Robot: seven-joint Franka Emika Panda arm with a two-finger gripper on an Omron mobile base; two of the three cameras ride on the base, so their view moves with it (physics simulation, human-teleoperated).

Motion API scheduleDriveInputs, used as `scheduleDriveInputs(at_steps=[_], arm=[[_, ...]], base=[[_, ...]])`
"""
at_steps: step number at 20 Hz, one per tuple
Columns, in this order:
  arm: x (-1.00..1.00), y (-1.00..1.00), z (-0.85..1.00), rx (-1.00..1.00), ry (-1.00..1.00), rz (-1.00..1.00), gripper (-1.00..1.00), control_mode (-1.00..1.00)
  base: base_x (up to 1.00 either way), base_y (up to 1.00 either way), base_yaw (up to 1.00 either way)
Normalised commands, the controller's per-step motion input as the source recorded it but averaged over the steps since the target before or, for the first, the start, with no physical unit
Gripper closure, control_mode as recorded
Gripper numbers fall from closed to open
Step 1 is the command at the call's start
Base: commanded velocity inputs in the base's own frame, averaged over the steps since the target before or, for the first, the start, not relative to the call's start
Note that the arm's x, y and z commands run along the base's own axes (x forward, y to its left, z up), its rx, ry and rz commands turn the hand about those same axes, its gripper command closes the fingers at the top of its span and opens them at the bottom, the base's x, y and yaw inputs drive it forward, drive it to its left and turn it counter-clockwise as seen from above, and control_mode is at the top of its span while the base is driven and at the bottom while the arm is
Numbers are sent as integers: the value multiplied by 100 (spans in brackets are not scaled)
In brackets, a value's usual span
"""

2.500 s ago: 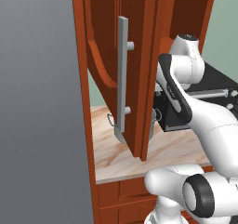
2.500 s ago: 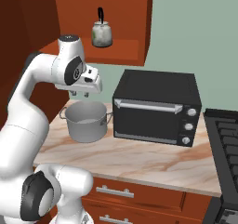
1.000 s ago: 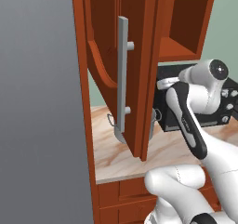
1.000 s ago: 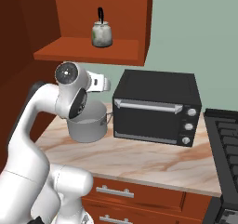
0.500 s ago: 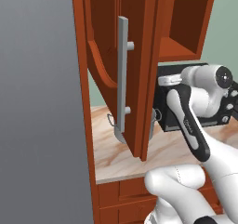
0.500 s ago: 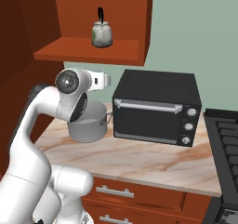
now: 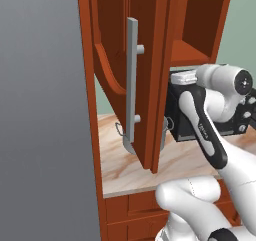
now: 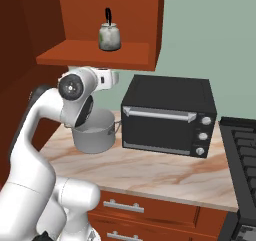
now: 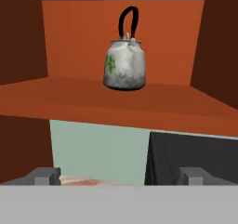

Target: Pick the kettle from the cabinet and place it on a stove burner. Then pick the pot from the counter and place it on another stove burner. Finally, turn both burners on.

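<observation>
The gripper point(image 8: 114, 78) has been swung forward; its jaws are spread wide, empty, with the kettle point(image 9: 123, 65) above, not yet reached.

- The kettle point(image 9: 124, 69) is cream-white with a green leaf print, topped by a thin black handle.
- The cabinet point(image 8: 135, 20) is reddish-brown wood, and its door point(image 7: 125, 75) carries a grey bar handle point(image 7: 132, 85).
- The pot point(image 8: 95, 135) is brushed grey metal.
- The toaster oven point(image 8: 167, 115) is black with pale knobs.
- The counter point(image 8: 150, 172) is beige-pink, marbled with brownish veins.
- The wall point(image 8: 210, 35) is pale green.
- The range point(image 8: 245, 155) is black.
</observation>
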Motion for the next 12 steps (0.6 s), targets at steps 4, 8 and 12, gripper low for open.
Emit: scheduleDriveInputs(at_steps=[4,8,12], arm=[[3,0,38,0,-7,0,-100,-100],[8,0,38,0,-5,0,-100,-100],[9,0,36,0,-4,0,-100,-100]], base=[[0,0,0],[0,0,0],[0,0,0]])
